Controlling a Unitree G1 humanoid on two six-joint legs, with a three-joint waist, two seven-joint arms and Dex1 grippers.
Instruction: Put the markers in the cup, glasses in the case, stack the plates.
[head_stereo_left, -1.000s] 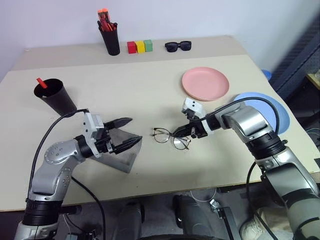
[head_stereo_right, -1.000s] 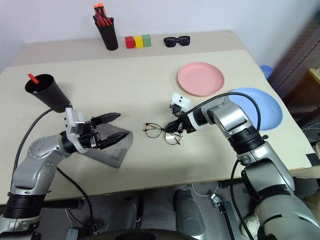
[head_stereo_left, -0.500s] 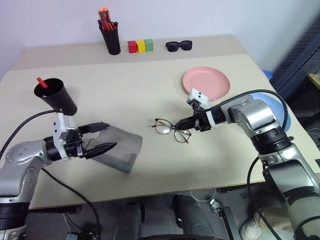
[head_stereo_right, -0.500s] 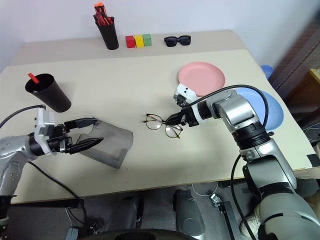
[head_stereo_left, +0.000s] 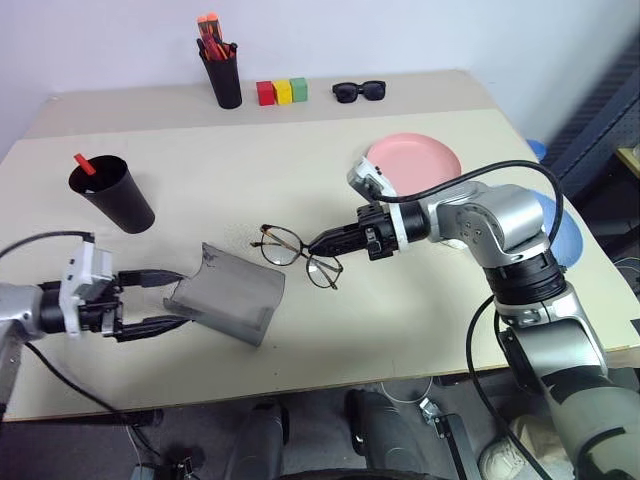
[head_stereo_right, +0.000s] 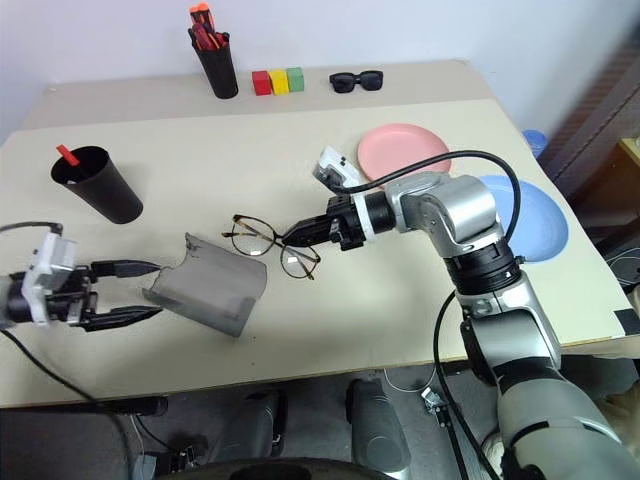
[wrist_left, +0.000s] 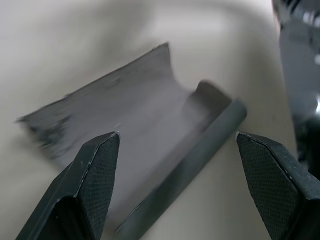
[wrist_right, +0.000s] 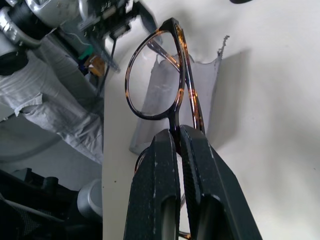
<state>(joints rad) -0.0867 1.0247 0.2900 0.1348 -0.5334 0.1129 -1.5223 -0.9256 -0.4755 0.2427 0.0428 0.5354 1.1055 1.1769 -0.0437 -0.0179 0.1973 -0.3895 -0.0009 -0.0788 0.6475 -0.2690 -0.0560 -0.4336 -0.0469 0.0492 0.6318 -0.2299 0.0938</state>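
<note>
My right gripper (head_stereo_left: 320, 243) is shut on the tortoiseshell glasses (head_stereo_left: 288, 250) and holds them just above the table, by the right end of the grey case (head_stereo_left: 230, 305). In the right wrist view the fingers (wrist_right: 167, 150) pinch the frame of the glasses (wrist_right: 165, 75) with the case (wrist_right: 205, 95) behind. My left gripper (head_stereo_left: 168, 300) stands open at the case's left end, its fingers (wrist_left: 95, 185) spread either side of the case (wrist_left: 150, 140). The black cup (head_stereo_left: 112, 195) holds a red-capped marker (head_stereo_left: 84, 165). The pink plate (head_stereo_left: 420, 162) lies far right, and the blue plate (head_stereo_right: 525, 215) is partly behind my right arm.
At the back edge stand a black pen holder (head_stereo_left: 222, 78) with orange-red pens, three coloured blocks (head_stereo_left: 280, 92) and black sunglasses (head_stereo_left: 358, 92). The table's front edge runs just below the case.
My right gripper has lifted the glasses and carried them left toward the case. My left gripper, still open, has drawn back to the left off the case.
</note>
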